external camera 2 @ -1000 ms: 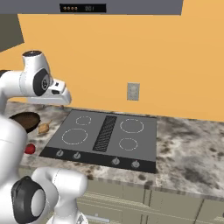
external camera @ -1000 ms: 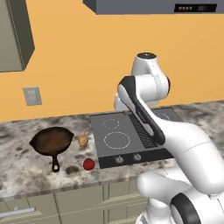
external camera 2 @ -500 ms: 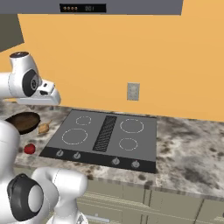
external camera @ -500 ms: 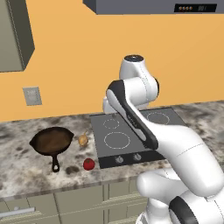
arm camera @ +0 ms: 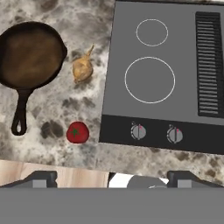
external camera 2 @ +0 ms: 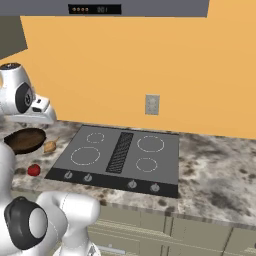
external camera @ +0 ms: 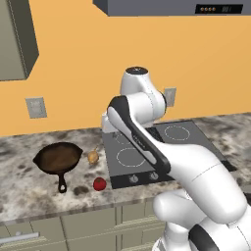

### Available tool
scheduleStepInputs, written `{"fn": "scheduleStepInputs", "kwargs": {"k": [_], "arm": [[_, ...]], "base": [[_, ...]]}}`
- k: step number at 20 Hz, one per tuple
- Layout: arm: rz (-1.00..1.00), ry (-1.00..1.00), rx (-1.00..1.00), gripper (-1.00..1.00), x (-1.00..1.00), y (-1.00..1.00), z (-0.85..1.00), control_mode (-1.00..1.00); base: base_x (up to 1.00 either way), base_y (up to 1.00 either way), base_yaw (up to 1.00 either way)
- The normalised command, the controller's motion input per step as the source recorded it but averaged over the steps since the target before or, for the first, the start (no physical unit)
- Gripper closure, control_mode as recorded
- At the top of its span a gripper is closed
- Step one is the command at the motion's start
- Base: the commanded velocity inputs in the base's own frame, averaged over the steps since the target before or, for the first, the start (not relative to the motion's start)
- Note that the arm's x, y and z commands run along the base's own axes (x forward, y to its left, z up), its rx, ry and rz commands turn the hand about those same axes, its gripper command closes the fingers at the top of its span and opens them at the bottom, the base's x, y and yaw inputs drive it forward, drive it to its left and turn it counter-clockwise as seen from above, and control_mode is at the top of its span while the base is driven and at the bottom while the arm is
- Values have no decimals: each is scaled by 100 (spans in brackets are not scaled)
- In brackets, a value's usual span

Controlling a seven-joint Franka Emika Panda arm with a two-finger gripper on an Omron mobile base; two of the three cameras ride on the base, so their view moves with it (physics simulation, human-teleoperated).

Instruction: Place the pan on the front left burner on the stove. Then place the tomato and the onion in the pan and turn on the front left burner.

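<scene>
Cast-iron and dark, the pan [arm camera: 29, 54] sits on the speckled stone surface [arm camera: 65, 107] left of the stove [arm camera: 166, 70], its handle toward the front edge, so the 1st step is not done. Beside it, between pan and cooktop, lies the onion [arm camera: 82, 68]; the tomato [arm camera: 77, 132] rests nearer the front edge, apart from both. Nothing stands on the front left burner [arm camera: 150, 80], and the knobs [arm camera: 138, 131] along the stove's front look untouched. Judged from this, all 4 parts remain: moving the pan, loading 2 vegetables, turning the knob. High above the surface, the end effector [arm camera: 112, 178] has its fingers spread wide and holds nothing, looking down over pan, vegetables and burner alike
</scene>
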Motion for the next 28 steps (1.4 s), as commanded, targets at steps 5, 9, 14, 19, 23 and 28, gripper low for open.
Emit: {"fn": "scheduleStepInputs", "kwargs": {"k": [5, 9, 14, 19, 23, 28], "arm": [[1, 0, 25, -100, -2, 30, -14, -100], [0, 1, 6, -100, 7, 18, -1, -100], [0, 6, 0, -100, 18, 29, -2, -100], [0, 3, 0, -100, 1, 48, 0, -100], [0, 1, 0, -100, 0, 56, 0, -100], [0, 0, 0, -100, 0, 54, -2, -100]], "base": [[0, 0, 0], [0, 0, 0], [0, 0, 0], [0, 0, 0], [0, 0, 0], [0, 0, 0]]}}
